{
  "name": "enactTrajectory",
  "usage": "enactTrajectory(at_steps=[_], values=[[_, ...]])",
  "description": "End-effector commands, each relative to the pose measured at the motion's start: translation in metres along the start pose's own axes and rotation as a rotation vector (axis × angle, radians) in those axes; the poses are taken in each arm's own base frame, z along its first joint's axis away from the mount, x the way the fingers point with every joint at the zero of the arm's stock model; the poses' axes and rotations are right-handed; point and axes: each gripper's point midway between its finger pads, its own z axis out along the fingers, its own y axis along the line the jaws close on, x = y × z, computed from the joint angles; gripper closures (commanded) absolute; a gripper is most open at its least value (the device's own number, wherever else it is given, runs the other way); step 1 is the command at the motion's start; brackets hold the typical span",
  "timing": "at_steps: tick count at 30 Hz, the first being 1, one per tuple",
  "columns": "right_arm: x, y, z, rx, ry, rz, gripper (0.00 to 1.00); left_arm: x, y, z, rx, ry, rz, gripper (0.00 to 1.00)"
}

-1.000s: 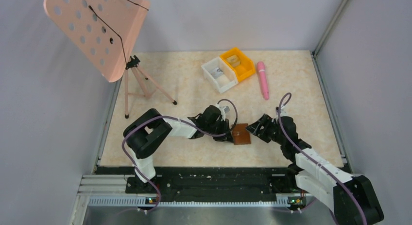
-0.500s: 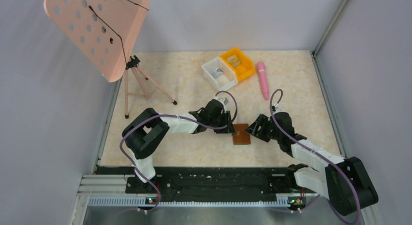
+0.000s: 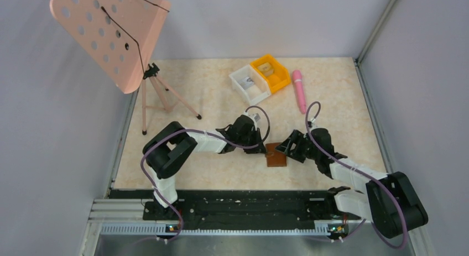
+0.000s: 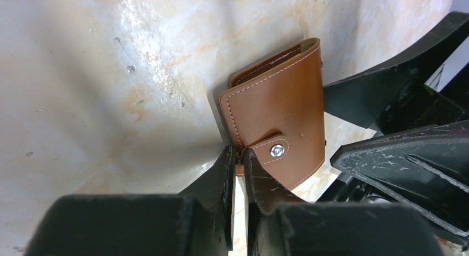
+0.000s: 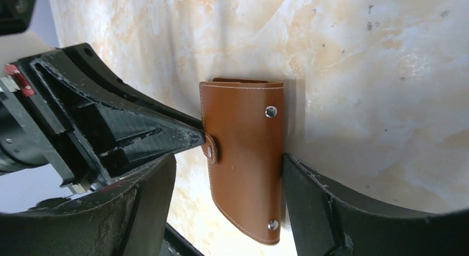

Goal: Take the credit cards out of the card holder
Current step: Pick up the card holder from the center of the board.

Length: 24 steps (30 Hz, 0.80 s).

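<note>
A: Start at the left. State of the left tool?

B: Narrow. The two fingers stand almost together, low to the tabletop. Their tips meet the card holder at its near edge, right where the clasp tab wraps around. A sliver of brown leather shows between the tips, so they appear to be pinching the tab's edge.

A: Position of the card holder?

B: It lies flat on the tabletop directly in front of the left tool's tips, between the two tools. It is folded shut with the tab snapped down. The credit cards cannot be seen from outside.

A: Right tool?

B: Wide. It faces the left tool from the opposite side, and the card holder lies in the gap between its fingers. One finger is against or just beside the holder's long edge; I cannot tell which. The other finger stands apart from the holder, next to the left tool's tip.

A: Anything beyond the tools?

B: A pink perforated stand is well off to the far left of the left tool. Farther back, well apart from both tools, are a white bin, an orange bin touching it, and then a pink pen-like item.
</note>
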Motion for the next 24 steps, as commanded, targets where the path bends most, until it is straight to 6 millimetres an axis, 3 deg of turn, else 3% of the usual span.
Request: enactTrajectory(at_steps=[1, 9, 21, 24], values=[[-0.004, 0.022, 0.001, -0.123, -0.009, 0.029, 0.3, 0.017, 0.006, 0.0, 0.025, 0.041, -0.019, 0.96], [-0.012, 0.06, -0.011, -0.3, -0.027, -0.002, 0.35, 0.024, 0.015, -0.005, 0.007, 0.041, -0.017, 0.98], [0.014, 0.022, -0.007, -0.179, 0.031, 0.005, 0.64, 0.02, 0.008, -0.019, 0.017, 0.007, -0.002, 0.97], [0.02, 0.021, -0.006, -0.189, 0.059, 0.006, 0.8, 0.018, 0.003, -0.022, 0.03, 0.003, 0.002, 0.97]])
